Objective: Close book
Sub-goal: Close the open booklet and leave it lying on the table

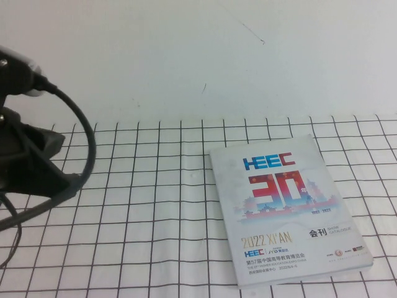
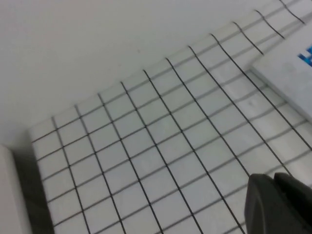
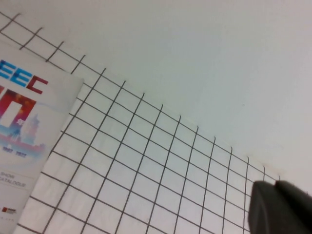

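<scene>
Book (image 1: pixel 285 208): paper, its printed cover smooth with a faint sheen. Grid-lined mat (image 1: pixel 155 205): smooth, matt white sheet. Left gripper (image 2: pixel 275 202), above the mat left of the book, and right gripper (image 3: pixel 279 207), above the mat to its right: matt black plastic.

This is looking like a robotics lab or test bench rather than a home. A white sheet (image 1: pixel 124 205) ruled with a black grid is serving as the work surface, a bare white wall (image 1: pixel 186 56) is rising behind it, and a dark robot arm (image 1: pixel 28 161) trailing a thick black cable (image 1: pixel 91 139) is reaching in at the left edge. The left gripper (image 2: pixel 275 204) is hanging over the grid's left part and the right gripper (image 3: pixel 280 207) over its right part. A closed book (image 1: pixel 285 208), an exhibition catalogue, is lying between them.
</scene>
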`<state>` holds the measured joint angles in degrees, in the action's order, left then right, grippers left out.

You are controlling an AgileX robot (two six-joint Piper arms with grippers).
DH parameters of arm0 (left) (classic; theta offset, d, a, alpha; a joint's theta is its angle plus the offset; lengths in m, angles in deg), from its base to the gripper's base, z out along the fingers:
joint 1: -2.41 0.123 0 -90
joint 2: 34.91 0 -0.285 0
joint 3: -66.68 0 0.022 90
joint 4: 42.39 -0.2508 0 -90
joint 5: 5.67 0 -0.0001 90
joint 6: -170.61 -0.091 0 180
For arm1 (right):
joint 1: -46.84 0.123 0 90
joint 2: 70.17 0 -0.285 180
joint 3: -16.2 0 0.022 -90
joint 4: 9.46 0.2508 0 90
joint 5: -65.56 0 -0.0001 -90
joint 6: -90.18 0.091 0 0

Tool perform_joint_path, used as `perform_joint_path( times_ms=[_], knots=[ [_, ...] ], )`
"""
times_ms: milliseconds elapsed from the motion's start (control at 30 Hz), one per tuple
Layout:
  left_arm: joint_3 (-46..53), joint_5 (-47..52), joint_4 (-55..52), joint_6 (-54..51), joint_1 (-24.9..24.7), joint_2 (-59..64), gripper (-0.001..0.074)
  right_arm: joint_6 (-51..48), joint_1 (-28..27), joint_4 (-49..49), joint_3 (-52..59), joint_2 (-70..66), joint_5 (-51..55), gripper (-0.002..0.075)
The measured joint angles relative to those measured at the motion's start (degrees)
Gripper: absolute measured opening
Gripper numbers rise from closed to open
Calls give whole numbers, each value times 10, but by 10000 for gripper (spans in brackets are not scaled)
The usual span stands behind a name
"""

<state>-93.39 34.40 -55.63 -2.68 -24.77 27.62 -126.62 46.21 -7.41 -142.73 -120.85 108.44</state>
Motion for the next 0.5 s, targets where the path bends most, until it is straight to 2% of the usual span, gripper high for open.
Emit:
perform_joint_path(
  times_ms=[133, 200, 367, 500],
  knots=[
    [57, -80, -84, 95, 0, -48, -4, 56, 0, -24, 25, 42, -2, -3],
    [105, -151, -103, 122, 0, -82, -4, 63, 0, -21, 52, 66, -17, -3],
    [240, -342, -168, 137, 0, -172, -4, 66, 0, -28, 151, 142, -80, -3],
    [326, -438, -208, 138, 0, -234, -4, 68, 0, -26, 240, 217, -130, -3]
  ],
)
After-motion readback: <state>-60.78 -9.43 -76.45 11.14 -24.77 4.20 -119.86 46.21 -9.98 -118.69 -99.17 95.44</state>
